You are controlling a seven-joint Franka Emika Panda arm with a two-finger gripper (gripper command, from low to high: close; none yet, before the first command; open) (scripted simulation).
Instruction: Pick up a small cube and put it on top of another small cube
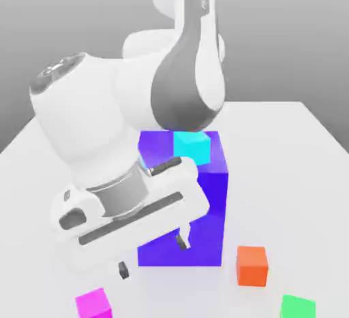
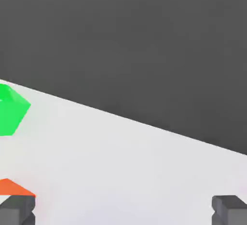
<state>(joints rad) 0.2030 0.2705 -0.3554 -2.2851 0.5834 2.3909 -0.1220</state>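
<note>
Magenta cube [image 1: 93, 304]: small, plain, resting on the white table [image 1: 313, 173] at the near edge toward the exterior view's left. Untouched; nothing holds it.

Gripper [image 1: 153, 255]: hangs above the table just right of the magenta cube and higher than it, in front of the blue block. Fingers spread wide, nothing between them; in the hand view the two dark fingertips [image 2: 17, 209] sit at opposite sides with bare table between.

Blue block [image 1: 204, 201]: large, blue-violet, standing mid-table behind the gripper, a cyan cube [image 1: 191, 146] on its top face.

Orange cube [image 1: 252, 265]: on the table, right of the blue block's base.

Green cube [image 1: 298, 307]: near edge, furthest toward the exterior view's right.

Step in hand, by my judgement: the reach, with the grasp not yet made. The next move calls for bringing the open fingers over the magenta cube, squaring them to its faces, then lowering to straddle it before closing.

Difference between views: the exterior view gives the magenta cube, the blue block and the cyan cube. The hand view looks toward the green cube [image 2: 10, 109] and an orange corner [image 2: 14, 188], so the hand seems aimed away from its target.
</note>
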